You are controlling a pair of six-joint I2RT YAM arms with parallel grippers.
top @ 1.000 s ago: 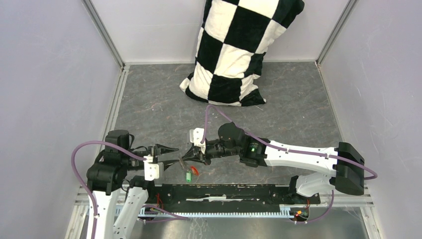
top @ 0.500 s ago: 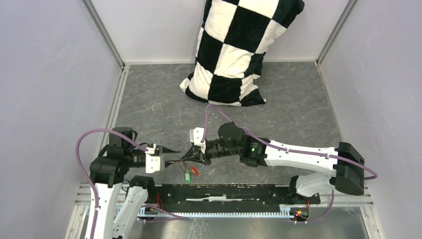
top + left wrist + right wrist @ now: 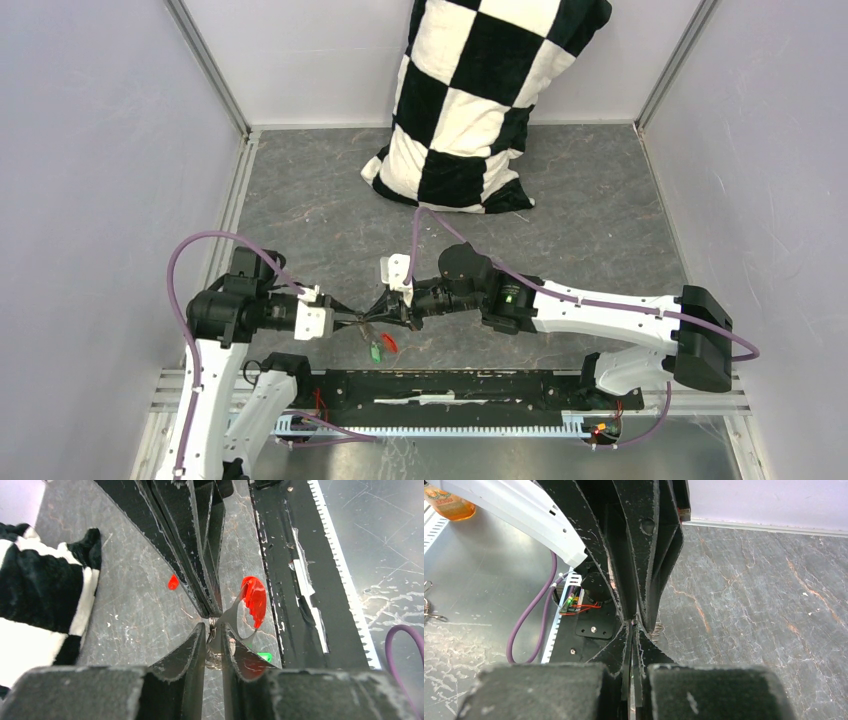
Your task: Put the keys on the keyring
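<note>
**Grippers.** The left gripper [image 3: 212, 628] has its jaws narrowly apart, with the thin silver wire ring of the keyring [image 3: 215, 652] between them. Whether they pinch it cannot be told. The right gripper [image 3: 633, 630] meets it tip to tip, jaws together on the same ring.

**Task items.**
- The flat curved red-and-grey fob [image 3: 254, 600] hangs beside the fingertips, above the grey table [image 3: 600, 220].
- The tiny green-headed key [image 3: 264, 656] shows just below the fob. Whether it is attached is not discernible.
- A small red piece [image 3: 173, 582], possibly the red-headed key, lies apart on the table.

**Judgement.** Threading is incomplete.

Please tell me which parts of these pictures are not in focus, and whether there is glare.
Left wrist view: the left gripper's fingers near the lens are soft, the red fob of the keyring is sharp but oversaturated. Right wrist view: the right gripper's fingers blur at the bottom, the table is crisp. Top view: even light, no strong glare.
</note>
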